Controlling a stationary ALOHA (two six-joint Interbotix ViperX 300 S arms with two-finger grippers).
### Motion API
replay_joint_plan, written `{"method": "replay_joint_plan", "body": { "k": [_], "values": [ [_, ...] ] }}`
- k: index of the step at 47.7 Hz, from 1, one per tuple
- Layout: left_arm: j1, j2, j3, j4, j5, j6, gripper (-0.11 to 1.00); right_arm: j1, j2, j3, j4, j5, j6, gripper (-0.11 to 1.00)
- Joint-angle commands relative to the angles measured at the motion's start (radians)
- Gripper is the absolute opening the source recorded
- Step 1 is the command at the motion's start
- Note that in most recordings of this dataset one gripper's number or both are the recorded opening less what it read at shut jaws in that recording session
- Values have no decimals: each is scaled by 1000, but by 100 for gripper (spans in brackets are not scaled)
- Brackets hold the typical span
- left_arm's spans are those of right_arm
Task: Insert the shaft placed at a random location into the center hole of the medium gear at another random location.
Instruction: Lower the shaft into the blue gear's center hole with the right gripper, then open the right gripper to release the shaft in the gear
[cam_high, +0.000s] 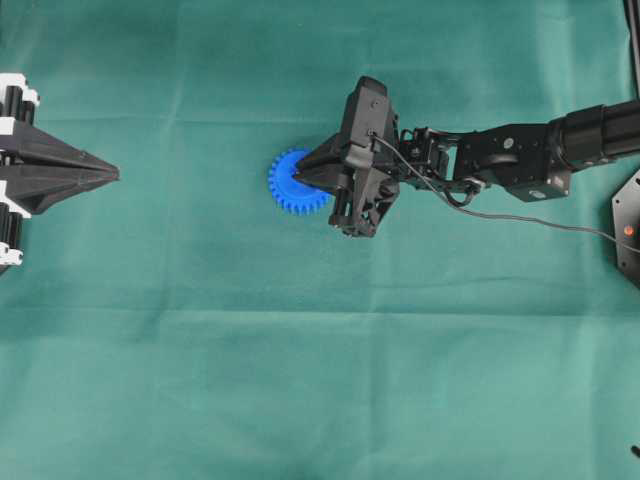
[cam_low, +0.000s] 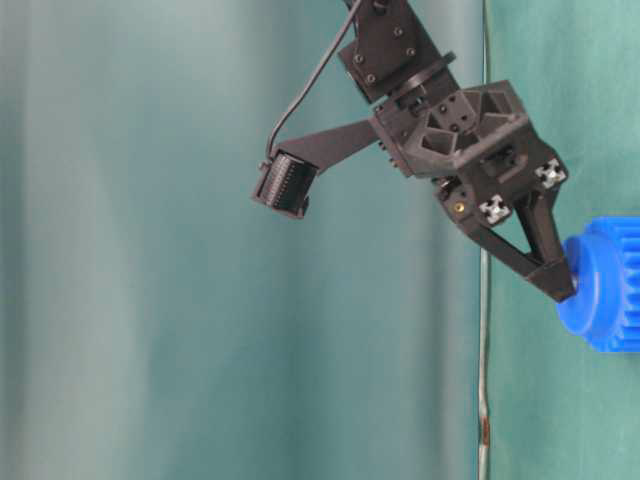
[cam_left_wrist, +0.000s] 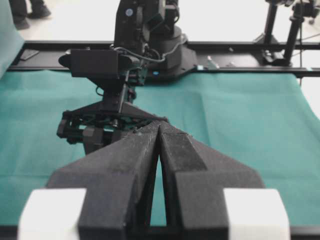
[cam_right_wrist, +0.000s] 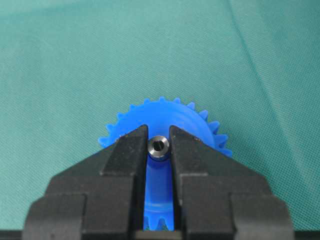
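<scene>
Robotics lab: green cloth (cam_high: 300, 380) over the counter, black mounting rail (cam_left_wrist: 240, 46), tripod stands (cam_left_wrist: 295, 30) behind.

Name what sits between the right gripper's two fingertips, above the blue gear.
The shaft, its shiny round end showing, sits between the right gripper fingertips over the medium gear; the right wrist view shows it.

The right arm reaches in from the right of the overhead view with its wrist tilted downward and the right gripper (cam_right_wrist: 158, 148) clamped on the shaft (cam_right_wrist: 158, 148), while the left gripper (cam_high: 112, 175) rests at the left edge, fingers pressed together.
</scene>
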Motion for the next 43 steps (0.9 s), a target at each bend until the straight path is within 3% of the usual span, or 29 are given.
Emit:
{"method": "replay_joint_plan", "body": {
  "k": [1,27,30,38,43],
  "values": [
    [0,9,-20,2,-5,-2,0,-2,-9,-23,2,-18,2,13],
    [0,9,-18,2,-5,-2,0,-2,0,-25,2,-14,2,15],
    [0,9,-20,2,-5,-2,0,-2,0,-26,3,-14,3,25],
    [0,9,-20,2,-6,-2,0,-2,-8,-34,3,-12,6,73],
    [0,9,-20,2,-6,-2,0,-2,-25,-32,3,-11,6,94]
  ]
}}
